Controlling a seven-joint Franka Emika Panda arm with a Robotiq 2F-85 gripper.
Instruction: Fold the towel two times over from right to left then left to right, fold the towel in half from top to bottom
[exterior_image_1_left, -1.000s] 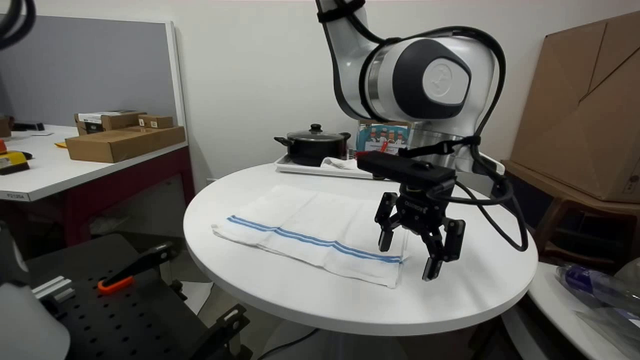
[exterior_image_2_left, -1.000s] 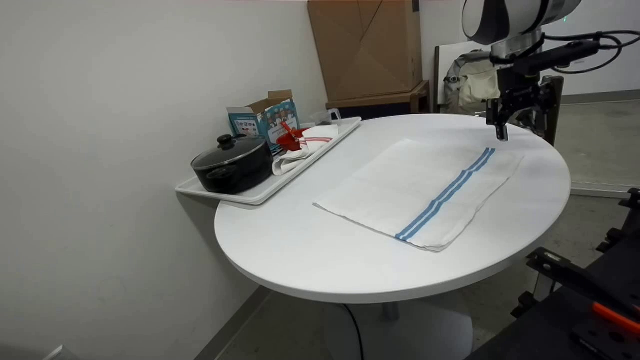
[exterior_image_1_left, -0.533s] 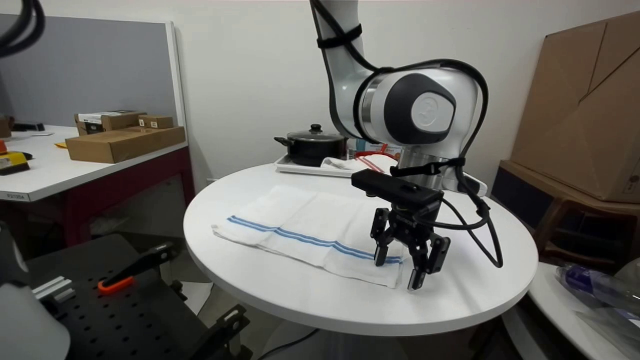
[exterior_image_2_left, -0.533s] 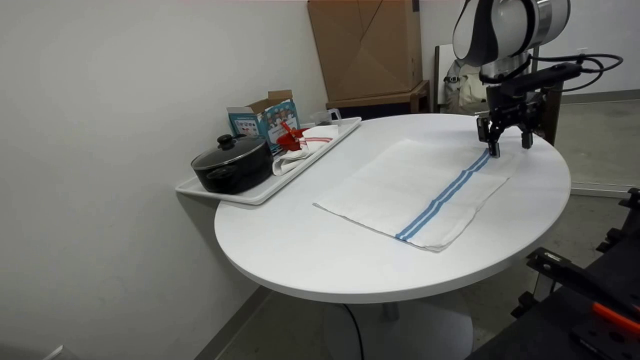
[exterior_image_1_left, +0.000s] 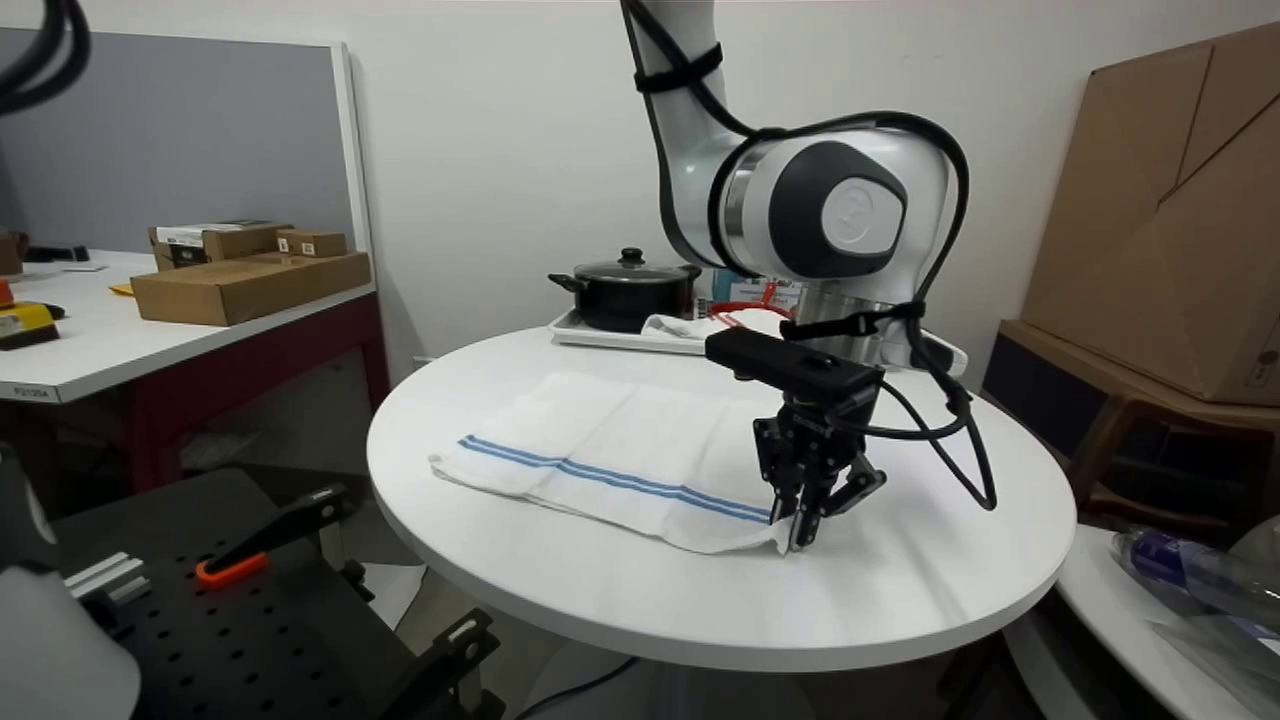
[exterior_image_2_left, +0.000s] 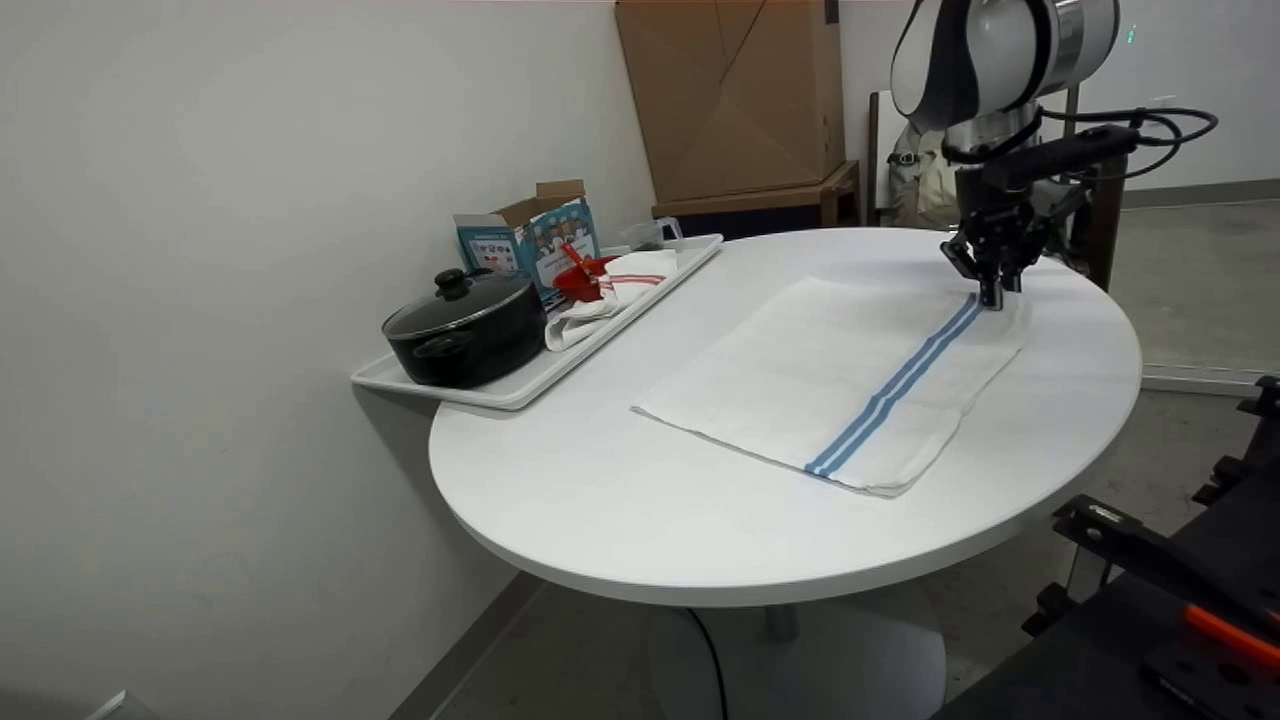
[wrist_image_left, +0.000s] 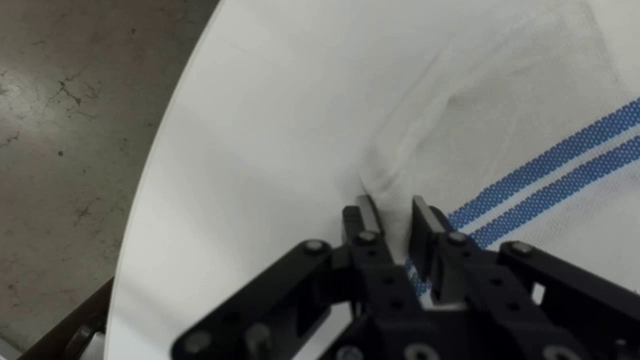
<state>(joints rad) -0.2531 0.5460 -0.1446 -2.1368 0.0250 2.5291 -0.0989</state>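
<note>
The white towel (exterior_image_1_left: 610, 450) with blue stripes lies flat on the round table in both exterior views, its layers showing along the edges. At one end of the stripes, by the towel's corner, my gripper (exterior_image_1_left: 790, 530) points down with its fingertips at table height. In the wrist view a narrow gap is left between the fingers, and a bunched ridge of the towel (wrist_image_left: 525, 90) runs into it, so the gripper (wrist_image_left: 391, 205) is shut on the cloth's edge. The dark fingers hide part of that edge and of the stripes.
A white tray (exterior_image_2_left: 530, 392) at the table's wall side carries a black lidded pot (exterior_image_2_left: 465, 330), a red-striped cloth (exterior_image_2_left: 635, 275) and an opened box (exterior_image_2_left: 560, 235). The table's rim (wrist_image_left: 150, 165) runs close to the gripper. A black perforated platform (exterior_image_1_left: 250, 620) stands before the table.
The gripper has come down from above the table onto the towel's edge, and its fingers have drawn together. The towel has shifted slightly, and its edge is bunched at the fingers.
</note>
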